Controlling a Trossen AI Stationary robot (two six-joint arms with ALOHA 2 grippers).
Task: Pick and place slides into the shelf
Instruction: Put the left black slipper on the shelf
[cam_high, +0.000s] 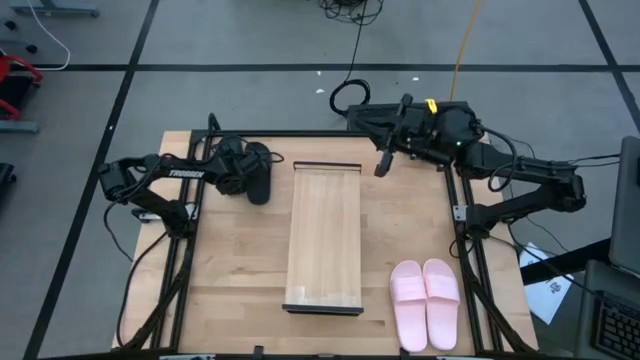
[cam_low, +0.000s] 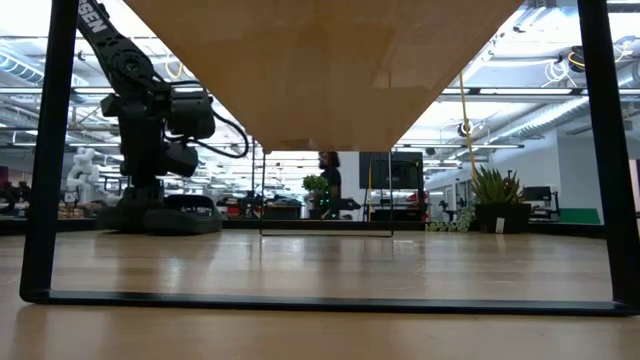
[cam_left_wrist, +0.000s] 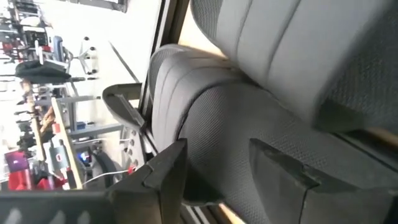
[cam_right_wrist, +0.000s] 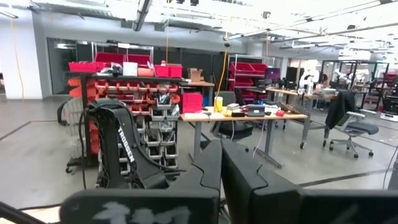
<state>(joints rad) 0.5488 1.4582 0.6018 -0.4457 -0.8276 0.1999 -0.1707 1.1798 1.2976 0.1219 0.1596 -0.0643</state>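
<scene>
A pair of black slides (cam_high: 256, 172) lies on the table at its far left, close to the shelf's far left corner. My left gripper (cam_left_wrist: 227, 177) is low over them, pointing slantwise down, open, with the textured upper of one black slide (cam_left_wrist: 249, 118) filling the gap between its fingers. The shelf (cam_high: 325, 238), a light slatted board, stands lengthwise mid-table with nothing on it. A pink pair of slides (cam_high: 425, 303) lies soles down at the near right. My right gripper (cam_high: 383, 165) is shut, raised above the table's far edge, holding nothing. My left gripper has one finger (cam_left_wrist: 166, 177) on each side of a raised part of the black slide (cam_left_wrist: 214, 143), coming slantwise from above. The slide lies on the table. I cannot tell whether either finger touches it.
In the low view the shelf's board (cam_low: 320, 60) spans overhead on thin black legs (cam_low: 50, 150). Bare tabletop (cam_high: 410, 220) lies between the shelf and the right arm. The black table frame (cam_high: 462, 215) runs along both sides.
</scene>
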